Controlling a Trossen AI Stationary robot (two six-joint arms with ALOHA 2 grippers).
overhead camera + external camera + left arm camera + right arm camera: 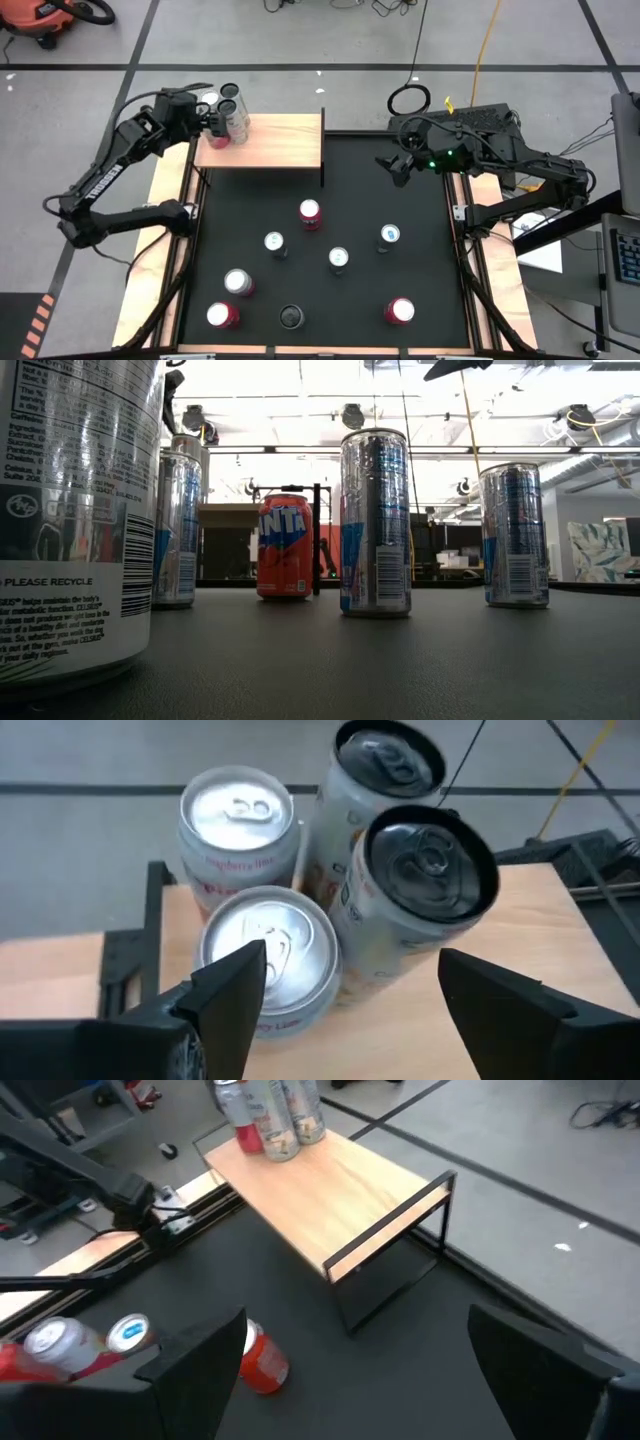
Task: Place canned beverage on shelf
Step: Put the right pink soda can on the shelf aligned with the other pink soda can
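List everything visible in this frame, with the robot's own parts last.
shelf: one, pale wood with black supports, far left corner of the mat.
cans on the shelf: four, two silver-topped and two dark-topped, bunched at the shelf's left end.
cans on the mat: eight, three red, one dark-topped and the rest silver, scattered over the mat's middle and near side.
black mat: one, black, covering the tabletop.
yellow cable: one, yellow, on the floor beyond the table.
left gripper: one, dark, fingers apart at the bunch of cans on the shelf.
right gripper: one, dark, fingers apart, above the mat's far right corner, holding nothing.
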